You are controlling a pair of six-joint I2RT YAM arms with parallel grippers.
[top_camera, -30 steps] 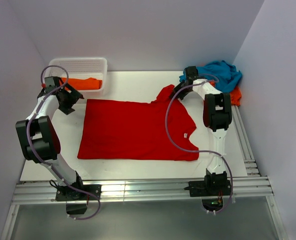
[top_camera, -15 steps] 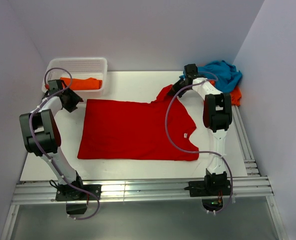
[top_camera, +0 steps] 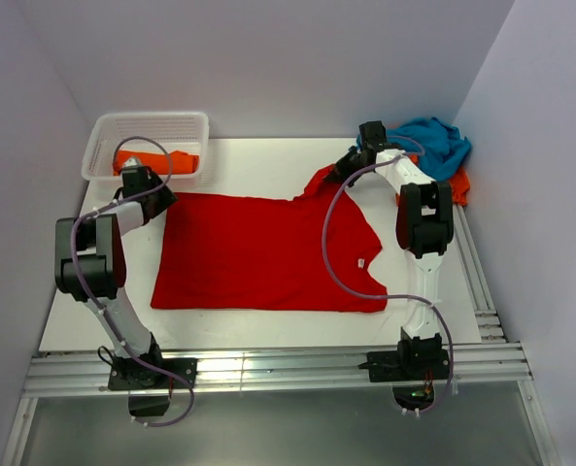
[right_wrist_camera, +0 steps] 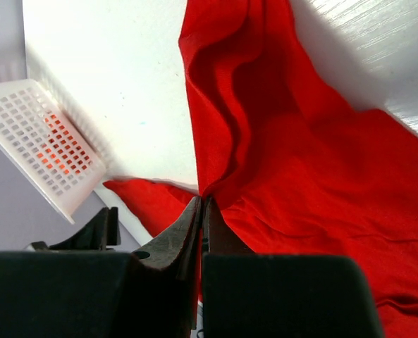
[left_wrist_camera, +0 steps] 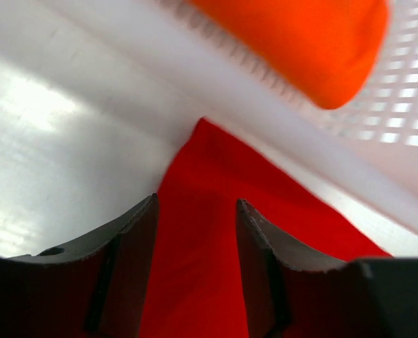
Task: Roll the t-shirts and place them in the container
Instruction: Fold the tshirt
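Red t-shirt (top_camera: 268, 252) spread flat, sleeve pinched in right tool (right_wrist_camera: 203, 201); left tool (left_wrist_camera: 194, 215) apart over corner

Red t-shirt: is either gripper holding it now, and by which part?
The right gripper is shut on the red t-shirt at its raised far sleeve. The left gripper straddles the far hem corner, jaws open, not gripping.

Both look like the same make: the left arm (top_camera: 85, 260) and right arm (top_camera: 422, 218) have white links between bulky black joints, a pale lilac cable (top_camera: 325, 250) looping loosely along each, and black bases (top_camera: 137, 374); each end effector (left_wrist_camera: 196, 203) has dark, wedge-shaped fingers (left_wrist_camera: 127, 232).
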